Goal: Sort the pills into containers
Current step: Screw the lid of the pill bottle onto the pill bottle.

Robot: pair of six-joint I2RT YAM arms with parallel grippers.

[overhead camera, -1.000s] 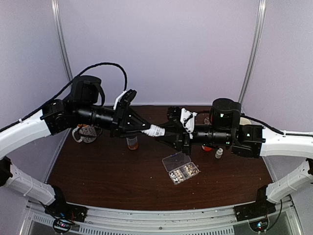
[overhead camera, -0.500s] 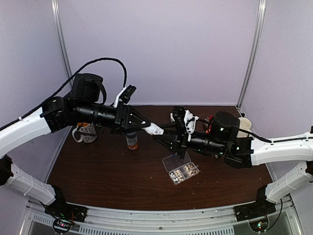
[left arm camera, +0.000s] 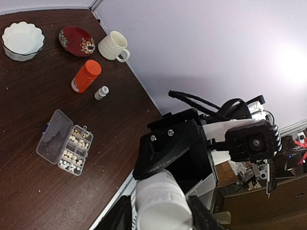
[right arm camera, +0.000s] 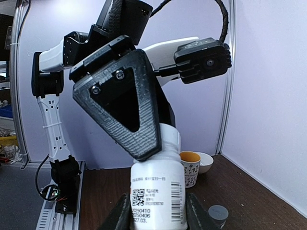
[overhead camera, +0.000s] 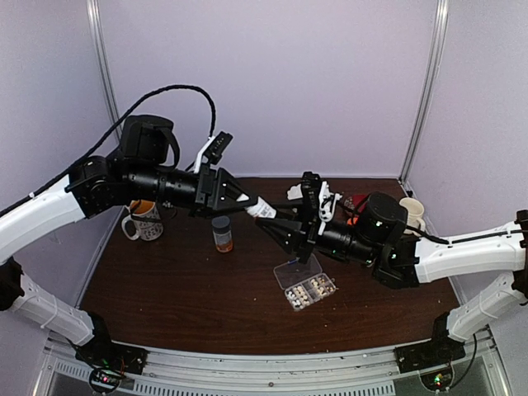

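A white labelled bottle (overhead camera: 266, 211) hangs in the air above the table's middle, between the two arms. My right gripper (overhead camera: 278, 223) is shut on its body (right arm camera: 158, 199). My left gripper (overhead camera: 253, 204) stands round its white ribbed cap (left arm camera: 163, 203), and a thin gap shows beside one finger. The clear pill box (overhead camera: 304, 282) lies open on the table below, with pale pills (overhead camera: 310, 290) in its cells (left arm camera: 75, 149). Its lid (left arm camera: 53, 140) is folded back flat.
An amber bottle with a grey cap (overhead camera: 222, 233) stands left of centre, with a patterned mug (overhead camera: 147, 221) further left. Near the right rear are an orange bottle (left arm camera: 86, 75), a small vial (left arm camera: 101, 92), a cream mug (left arm camera: 112, 45), a red dish (left arm camera: 76, 40) and a white bowl (left arm camera: 22, 40).
Both arms carried the bottle slightly up and back. The right arm turned, pointing up-left. The left jaws have widened a little round the cap.
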